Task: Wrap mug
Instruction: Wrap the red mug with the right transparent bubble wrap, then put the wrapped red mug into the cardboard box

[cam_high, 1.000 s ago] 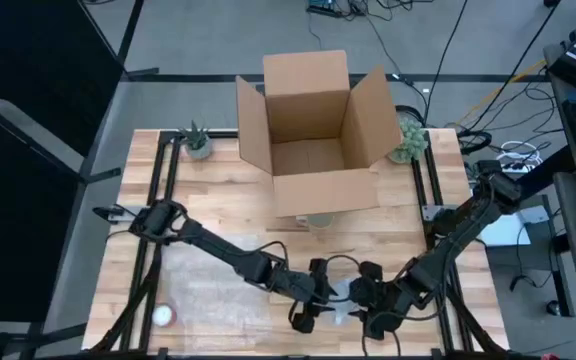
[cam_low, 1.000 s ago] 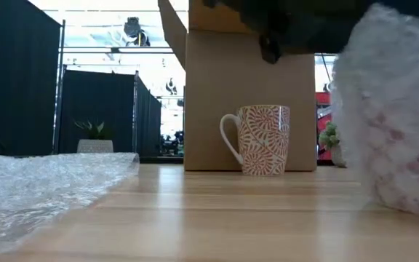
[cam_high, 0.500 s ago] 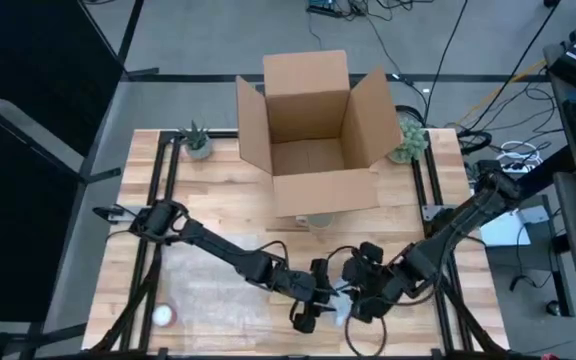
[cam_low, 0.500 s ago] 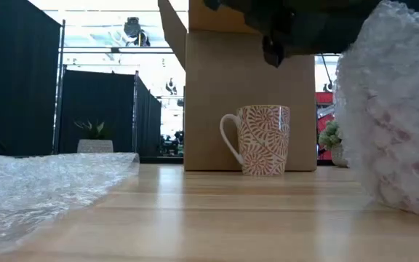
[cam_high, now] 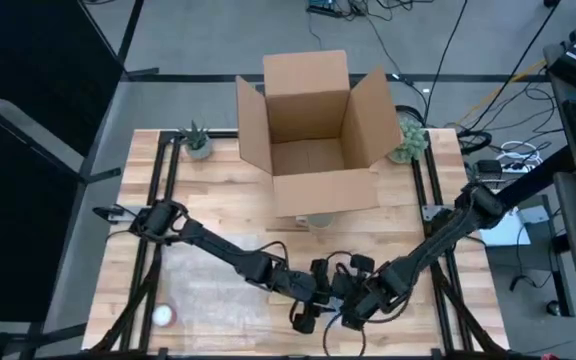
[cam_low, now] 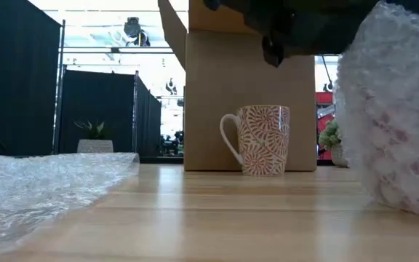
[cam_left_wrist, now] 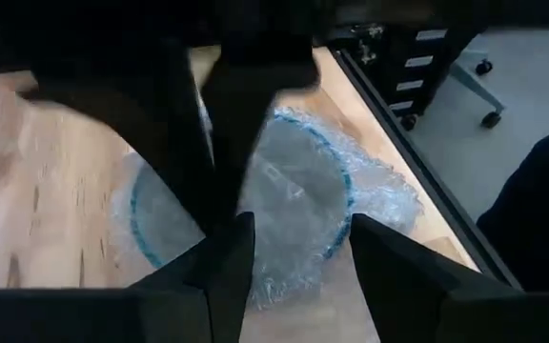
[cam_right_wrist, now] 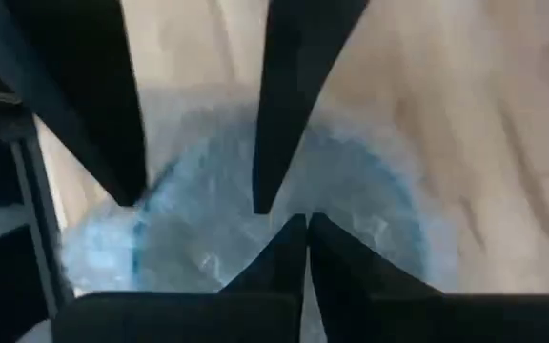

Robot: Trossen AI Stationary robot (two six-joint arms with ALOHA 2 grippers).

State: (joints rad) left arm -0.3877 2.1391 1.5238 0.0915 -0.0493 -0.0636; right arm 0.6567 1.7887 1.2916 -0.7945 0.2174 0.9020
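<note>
Cardboard box [cam_high: 313, 130] sits open at the table's far side from overhead, both grippers meeting at the near edge; left gripper [cam_high: 313, 300] and right gripper [cam_high: 353, 305] almost touching; low down, the patterned mug [cam_low: 259, 140] stands upright against the box, bubble wrap sheet [cam_low: 42, 185] lying apart; left wrist shows its fingers parted over a bubble-wrapped round thing [cam_left_wrist: 294, 205]; right wrist shows fingers pinched together on that wrap

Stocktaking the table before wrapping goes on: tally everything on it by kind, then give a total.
Mugs: 1
Cardboard boxes: 1
Small potted plants: 2
Flat bubble wrap sheets: 1
Bubble-wrapped bundles: 1, between the two end effectors
Small white balls: 1
Total: 7
</note>
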